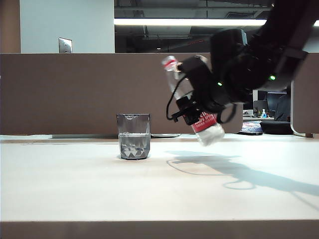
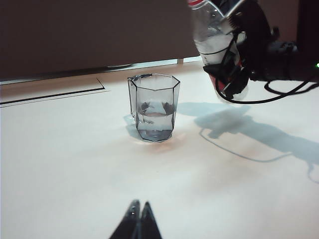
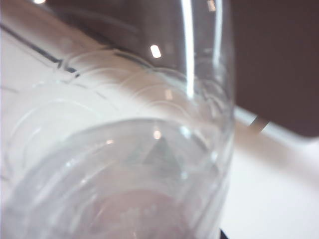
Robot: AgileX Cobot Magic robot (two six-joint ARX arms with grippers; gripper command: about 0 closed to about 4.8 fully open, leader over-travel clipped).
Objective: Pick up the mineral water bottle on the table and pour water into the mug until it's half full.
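The mineral water bottle hangs tilted above the table, its red-ringed neck up and leaning toward the mug, its base low at the right. My right gripper is shut on it at the label; the same gripper and bottle show in the left wrist view. The right wrist view is filled by the clear bottle, and the fingers are hidden. The smoky grey mug stands upright left of the bottle, with water up to about half its height. No stream falls. My left gripper is shut, empty, well short of the mug.
A brown partition runs behind the table. A thin groove crosses the tabletop behind the mug. The arm's shadow lies on the table at the right. Office clutter sits beyond the far right edge.
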